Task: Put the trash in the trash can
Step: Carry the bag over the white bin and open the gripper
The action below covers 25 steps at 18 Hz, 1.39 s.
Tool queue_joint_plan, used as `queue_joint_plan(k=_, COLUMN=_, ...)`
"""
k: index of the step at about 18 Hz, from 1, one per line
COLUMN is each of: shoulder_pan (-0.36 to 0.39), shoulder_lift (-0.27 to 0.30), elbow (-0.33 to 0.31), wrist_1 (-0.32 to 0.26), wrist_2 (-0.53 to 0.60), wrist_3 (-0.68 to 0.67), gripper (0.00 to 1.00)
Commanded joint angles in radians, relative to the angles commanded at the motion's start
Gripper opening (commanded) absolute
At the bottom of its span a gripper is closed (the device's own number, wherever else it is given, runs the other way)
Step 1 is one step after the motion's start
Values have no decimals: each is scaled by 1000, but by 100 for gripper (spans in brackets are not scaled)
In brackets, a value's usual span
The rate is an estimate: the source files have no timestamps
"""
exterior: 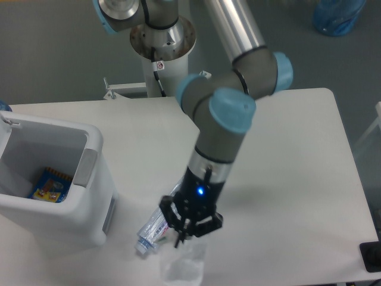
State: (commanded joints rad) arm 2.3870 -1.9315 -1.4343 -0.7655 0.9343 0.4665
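wrapper (181, 268): dangling under the hand, near the counter's front edge (seems lifted for carrying)
hand (186, 233): fingers pinched on wrapper top
bottle (156, 227): lying on counter (286, 155), partly behind hand
trash can (89, 179): left, open, well apart

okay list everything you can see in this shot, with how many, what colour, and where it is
trash can: one, white with grey side panels, left on the table
packet: one, blue and yellow, inside the trash can
bottle: one, clear with white-purple label, lying near the front edge, partly behind the end effector
wrapper: one, translucent, just below the end effector
table: one, white
blue bag: one, on the floor, top right
arm: one, grey with light blue caps
end effector: one, black, above the wrapper; it grips the wrapper
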Motion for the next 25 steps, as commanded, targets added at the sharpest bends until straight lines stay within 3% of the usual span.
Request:
queue_joint_plan(k=6, shoulder_pan=-98, shoulder_lift=127, elbow=-9, wrist_1=-2, wrist_2=-35, wrist_3=-77, gripper=0)
queue_joint_plan(k=10, shoulder_pan=-196, shoulder_lift=181, elbow=-24, wrist_1=-5, wrist_2=-32, wrist_3=-88, gripper=0)
queue_joint_plan(k=14, shoulder_pan=-258, shoulder_lift=227, elbow=-100, wrist_1=-2, wrist_2=-26, wrist_3=-68, gripper=0)
queue_joint_plan(k=15, shoulder_pan=-265, shoulder_lift=227, elbow=-107, wrist_1=-2, wrist_2=-26, wrist_3=-63, gripper=6)
queue_joint_plan(k=18, shoulder_pan=-273, shoulder_lift=227, elbow=-150, wrist_1=0, wrist_2=-23, wrist_3=-54, gripper=41)
queue_joint_plan(k=19, shoulder_pan=-273, shoulder_lift=230, elbow=-166, wrist_1=2, wrist_2=-23, wrist_3=-36, gripper=58)
queue_joint_plan(k=22, shoulder_pan=-270, shoulder_lift=243, elbow=-193, wrist_1=0, wrist_2=-19, wrist_3=-14, gripper=86)
queue_joint_plan(k=25, shoulder_pan=-253, shoulder_lift=236, elbow=-193, wrist_1=-2, wrist_2=-19, wrist_3=-14, gripper=93)
